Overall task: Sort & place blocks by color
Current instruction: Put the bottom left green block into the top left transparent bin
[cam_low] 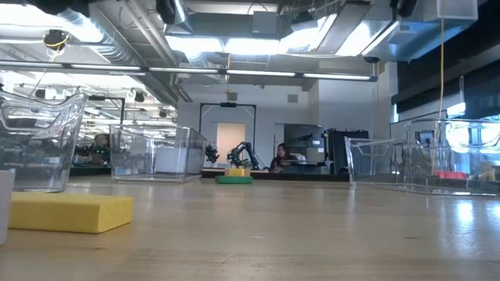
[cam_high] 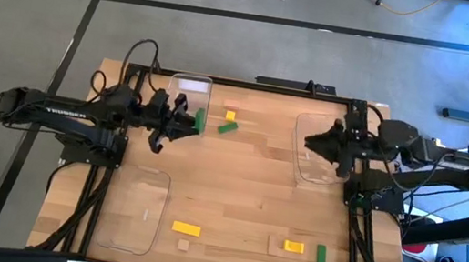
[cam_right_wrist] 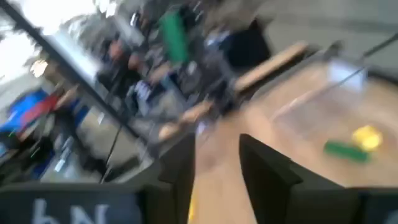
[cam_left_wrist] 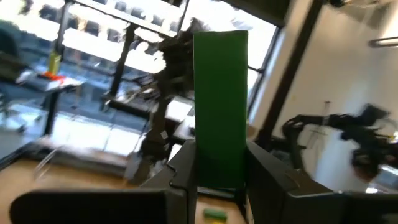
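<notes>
The high view looks straight down on the whole counter (cam_high: 236, 186) from well above. The low view sits at counter height, close to a yellow block (cam_low: 70, 212), facing level across the wood into the room behind. The left wrist view looks past its own gripper (cam_left_wrist: 221, 177), very near a green block (cam_left_wrist: 219, 106) it grips, which the high view shares. The right wrist view looks past its own gripper (cam_right_wrist: 217, 168) over the counter toward a green and a yellow block, shared with the high view.

Wooden table (cam_high: 245, 188), seemingly clear-plastic trays (cam_high: 319, 152)
</notes>
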### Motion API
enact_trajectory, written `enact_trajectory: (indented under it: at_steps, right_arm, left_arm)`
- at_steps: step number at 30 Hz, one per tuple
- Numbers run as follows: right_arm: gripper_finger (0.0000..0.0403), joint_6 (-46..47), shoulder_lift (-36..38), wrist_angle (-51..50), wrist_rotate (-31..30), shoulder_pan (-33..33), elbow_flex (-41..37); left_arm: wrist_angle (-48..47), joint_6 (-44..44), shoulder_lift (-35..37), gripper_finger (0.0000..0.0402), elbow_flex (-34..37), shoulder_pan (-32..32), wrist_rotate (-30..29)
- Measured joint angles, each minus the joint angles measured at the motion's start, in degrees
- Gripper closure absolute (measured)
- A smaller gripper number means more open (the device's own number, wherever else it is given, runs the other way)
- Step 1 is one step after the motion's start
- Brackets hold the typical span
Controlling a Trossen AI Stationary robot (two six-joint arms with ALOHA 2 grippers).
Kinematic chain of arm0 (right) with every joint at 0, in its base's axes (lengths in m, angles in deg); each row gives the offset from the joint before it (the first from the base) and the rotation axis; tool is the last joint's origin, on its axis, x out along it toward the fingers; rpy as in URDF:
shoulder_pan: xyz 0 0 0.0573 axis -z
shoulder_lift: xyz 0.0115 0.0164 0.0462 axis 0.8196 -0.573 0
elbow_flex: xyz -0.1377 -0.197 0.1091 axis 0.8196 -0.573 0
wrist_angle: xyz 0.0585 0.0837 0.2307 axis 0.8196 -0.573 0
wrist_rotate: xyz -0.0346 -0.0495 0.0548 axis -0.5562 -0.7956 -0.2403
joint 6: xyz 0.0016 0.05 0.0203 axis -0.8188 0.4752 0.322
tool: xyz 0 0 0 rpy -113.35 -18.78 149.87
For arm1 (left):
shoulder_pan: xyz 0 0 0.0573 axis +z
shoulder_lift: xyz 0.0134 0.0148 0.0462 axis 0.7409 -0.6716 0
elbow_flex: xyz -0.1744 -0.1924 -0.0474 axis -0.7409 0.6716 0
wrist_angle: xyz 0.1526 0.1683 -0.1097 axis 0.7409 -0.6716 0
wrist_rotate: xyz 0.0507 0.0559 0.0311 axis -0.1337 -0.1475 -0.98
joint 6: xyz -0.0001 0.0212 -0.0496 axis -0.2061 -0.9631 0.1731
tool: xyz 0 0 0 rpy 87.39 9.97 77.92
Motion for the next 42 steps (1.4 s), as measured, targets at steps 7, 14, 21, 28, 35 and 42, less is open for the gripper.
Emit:
enact_trajectory:
  at_steps: [7, 14, 21, 28, 35, 42]
  right_arm:
    - [0.0240, 0.6, -3.0, -6.2, 14.7, 0.0, 4.1]
    - [0.0240, -4.0, -6.1, -2.4, 8.2, 0.0, 3.5]
    - [0.0240, -10.1, -11.1, 3.9, 5.4, 0.0, 3.5]
    - [0.0240, -10.0, -13.2, 4.3, 5.1, 0.0, 3.5]
    - [0.0240, -10.0, -14.8, 4.6, 2.5, 0.0, 3.4]
    - [0.0240, -9.9, -16.1, 4.9, 2.3, 0.0, 3.4]
  left_arm:
    - [-5.4, 0.6, 0.0, 0.0314, 0.0, -0.6, -7.8]
    - [-6.8, 3.4, -4.4, 0.0314, -0.6, -6.1, -16.1]
    - [-20.4, 3.0, -10.3, 0.0314, -8.1, -7.5, -23.5]
    - [-67.8, 5.9, -12.3, 0.0314, -26.6, -0.3, -40.6]
    - [-82.9, 6.0, -22.0, 0.0314, -31.8, 15.9, -27.0]
    - [-83.4, -3.5, -34.7, 0.0314, -31.8, 22.2, -16.3]
